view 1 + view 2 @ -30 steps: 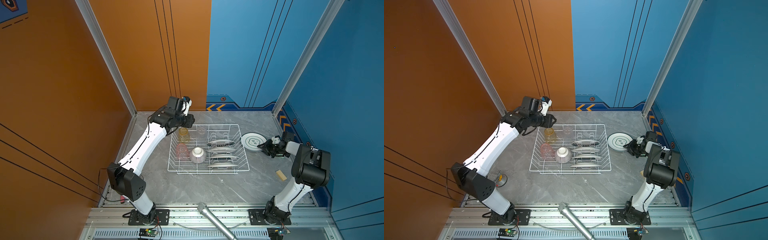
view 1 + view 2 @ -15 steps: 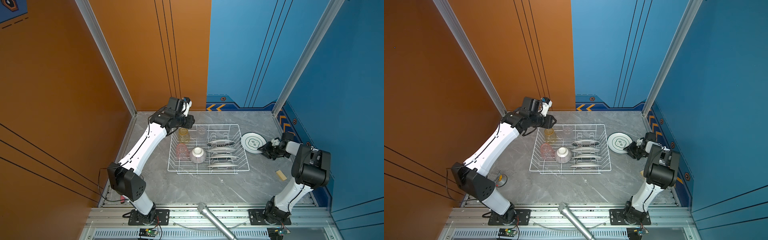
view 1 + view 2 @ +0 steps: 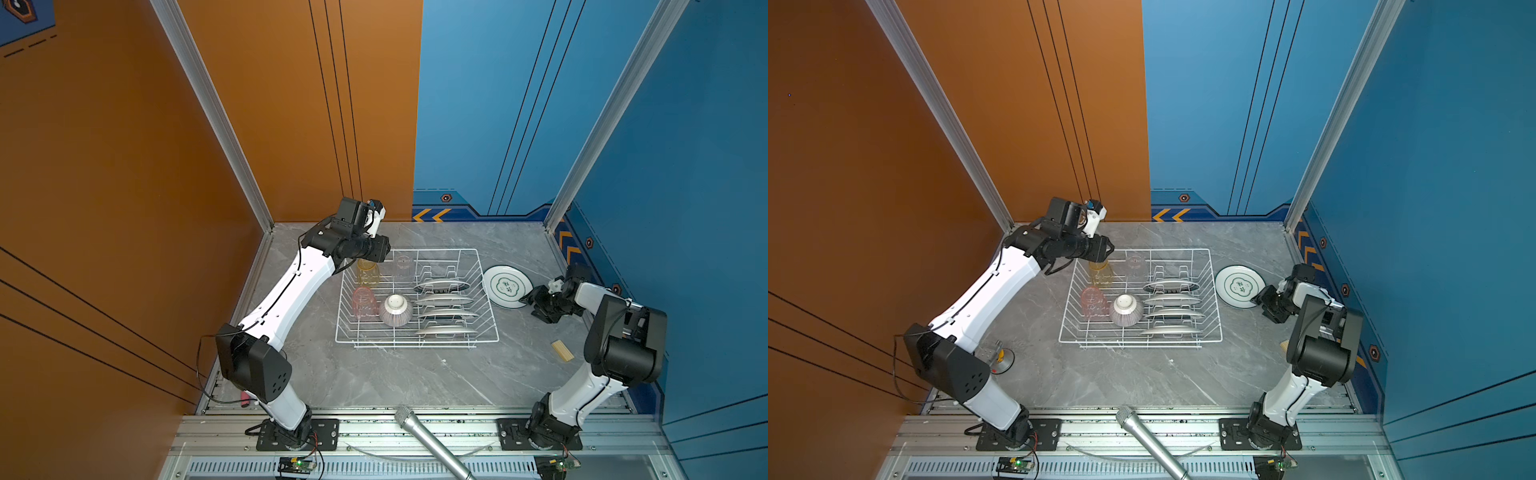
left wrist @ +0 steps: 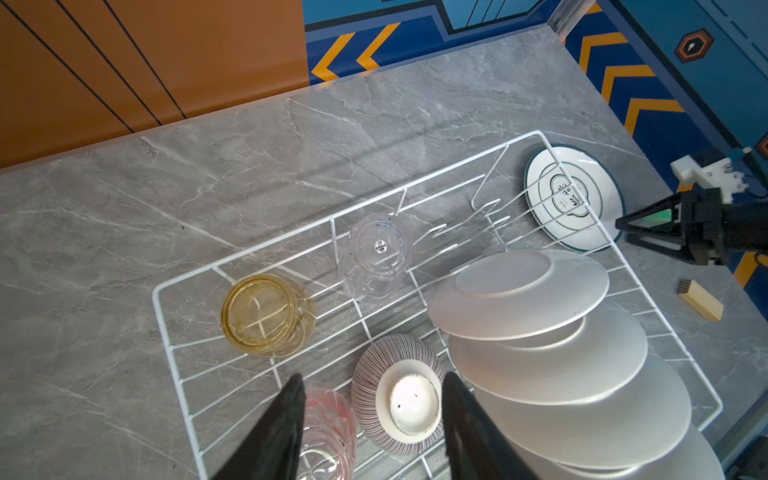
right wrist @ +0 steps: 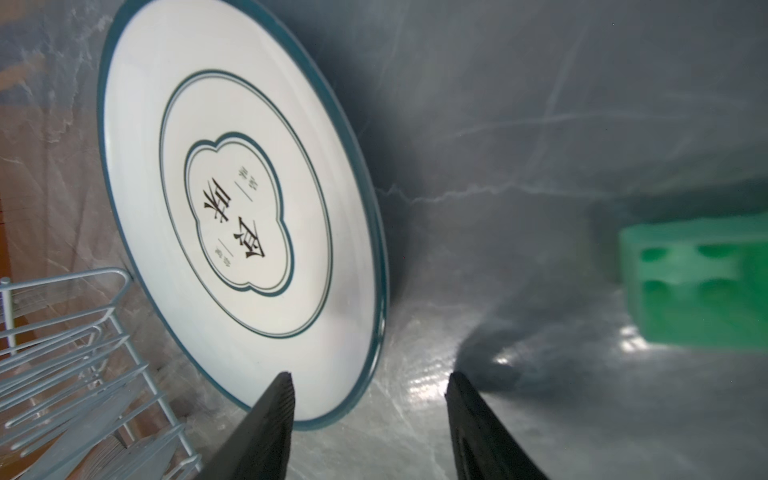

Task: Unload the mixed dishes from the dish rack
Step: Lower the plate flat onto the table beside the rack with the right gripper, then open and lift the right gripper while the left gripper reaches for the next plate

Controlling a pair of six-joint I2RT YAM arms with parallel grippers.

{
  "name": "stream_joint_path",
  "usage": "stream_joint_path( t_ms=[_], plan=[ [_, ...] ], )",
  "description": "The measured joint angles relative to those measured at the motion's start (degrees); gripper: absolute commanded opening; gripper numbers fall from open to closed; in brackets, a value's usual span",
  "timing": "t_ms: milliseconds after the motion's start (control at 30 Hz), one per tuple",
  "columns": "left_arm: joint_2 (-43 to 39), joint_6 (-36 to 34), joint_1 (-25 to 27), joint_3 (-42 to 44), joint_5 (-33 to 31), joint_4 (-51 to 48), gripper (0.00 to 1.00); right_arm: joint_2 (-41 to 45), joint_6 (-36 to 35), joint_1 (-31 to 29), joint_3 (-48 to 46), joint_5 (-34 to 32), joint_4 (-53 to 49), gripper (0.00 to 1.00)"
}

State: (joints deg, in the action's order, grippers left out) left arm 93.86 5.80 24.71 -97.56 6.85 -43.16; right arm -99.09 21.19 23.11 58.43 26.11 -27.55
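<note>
The white wire dish rack [image 3: 415,341] [image 3: 1142,341] holds several white plates [image 3: 442,305] on edge, an amber tumbler [image 3: 368,272], a clear tumbler [image 3: 403,266], a pink tumbler [image 3: 363,302] and an upturned striped bowl [image 3: 395,309]. A dark-rimmed plate with black characters [image 3: 507,286] [image 5: 232,199] lies flat on the table right of the rack. My right gripper [image 5: 370,376] [image 3: 530,299] stands open at this plate's near edge, holding nothing. My left gripper [image 4: 372,378] hangs open above the rack's back left, with the bowl [image 4: 399,395] seen below between its fingers.
A wooden block [image 3: 562,350] lies near the right arm. A green block [image 5: 698,282] shows in the right wrist view. A microphone [image 3: 432,440] juts in over the front rail. A small metal stand [image 3: 998,357] sits by the left arm's base.
The right gripper's jaws have widened and drawn back a little from the plate's edge; the plate stays flat on the table. The left gripper's jaws have opened slightly; its arm has barely moved.
</note>
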Motion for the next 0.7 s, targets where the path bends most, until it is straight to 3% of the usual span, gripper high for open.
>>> stream_joint_path(
  t_ms=[467,700],
  plan=[
    [7.1,-4.5,6.9,-2.7,-1.7,-1.4,0.56,16.6,-2.4,-3.3,6.2,-6.5,-8.6,0.7],
    [10.4,-15.4,17.7,-4.5,-6.5,-1.8,0.5,19.4,-2.3,-8.2,7.1,-6.4,-10.2,0.71]
  ],
)
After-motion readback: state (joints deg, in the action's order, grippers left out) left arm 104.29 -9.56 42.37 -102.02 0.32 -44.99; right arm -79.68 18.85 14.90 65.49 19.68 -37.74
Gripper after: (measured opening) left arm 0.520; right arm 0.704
